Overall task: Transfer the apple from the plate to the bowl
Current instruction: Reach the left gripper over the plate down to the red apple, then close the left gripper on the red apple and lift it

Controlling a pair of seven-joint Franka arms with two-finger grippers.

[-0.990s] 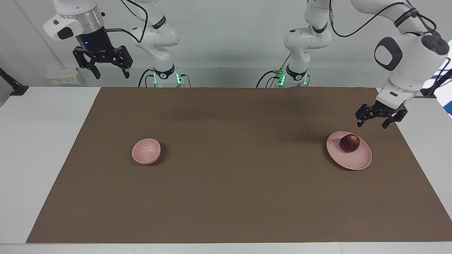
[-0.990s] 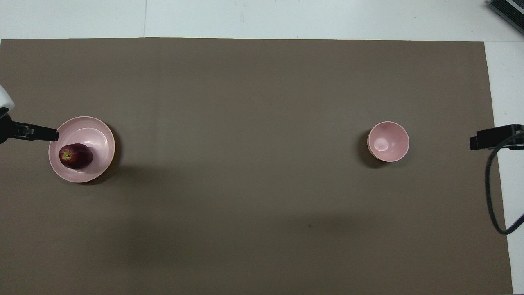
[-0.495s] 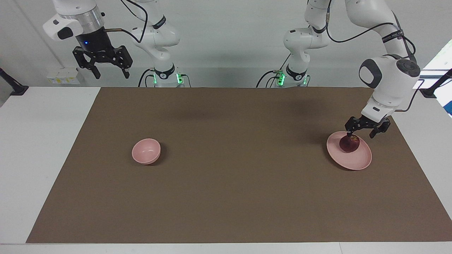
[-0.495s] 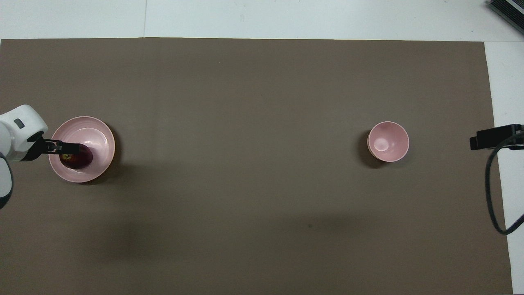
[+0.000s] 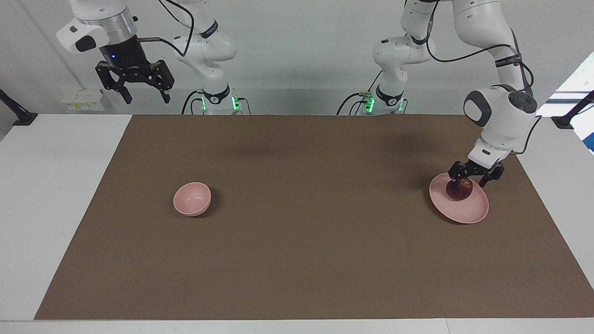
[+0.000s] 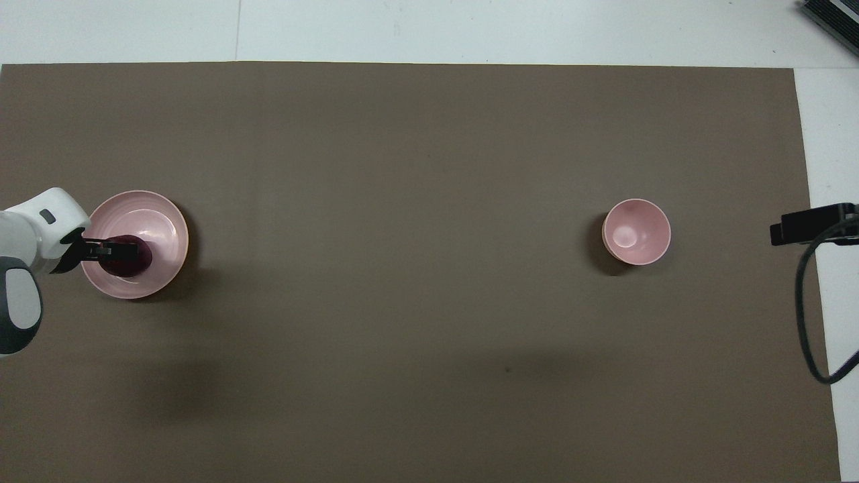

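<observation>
The left pincer [image 5: 469, 182] is down at the apple [image 5: 459, 190], its fingers spread apart on either side of the fruit's upper half and not clenched; whether the tips touch the skin cannot be told. In the overhead view the left pincer [image 6: 111, 250] covers only part of the apple [image 6: 127, 255], and much of its dark red shows around the black fingers. The apple lies on the plate [image 5: 466, 213], on the part of it nearer to the robots, toward the left arm's end of the surface [image 5: 301, 260]. The plate sits on the brown mat that covers the surface. The bowl [image 5: 192, 199] stands well apart from the plate, toward the right arm's end, upright with nothing in it. The right pincer [image 5: 135, 88] waits raised at its own end, fingers released and holding nothing.
</observation>
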